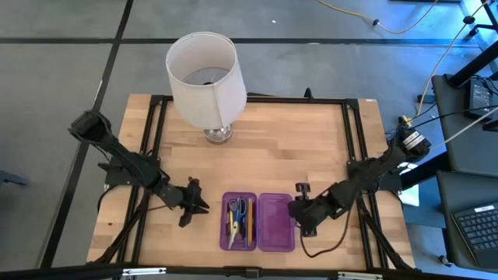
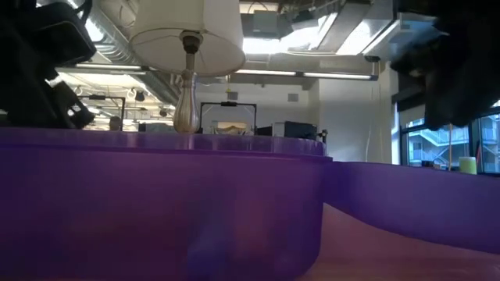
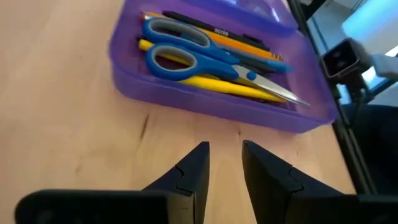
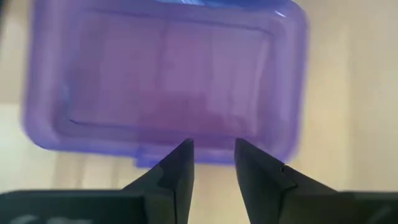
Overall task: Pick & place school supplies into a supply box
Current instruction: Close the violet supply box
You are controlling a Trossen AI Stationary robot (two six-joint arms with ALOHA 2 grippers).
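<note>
Wooden table (image 1: 311,148): lamp (image 1: 204,78) at back; supply box (image 1: 257,222) open, scissors (image 3: 205,55) inside; both grippers (image 3: 224,163) (image 4: 213,158) flank it, jaws narrowly parted, seemingly empty.

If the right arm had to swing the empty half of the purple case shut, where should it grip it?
Probably the outer long edge of the empty half, reached from the right gripper side. That half lies flat and open beside the filled half, hinged along their shared edge. A small tab on the free rim gives the jaws a lip to lift.
</note>
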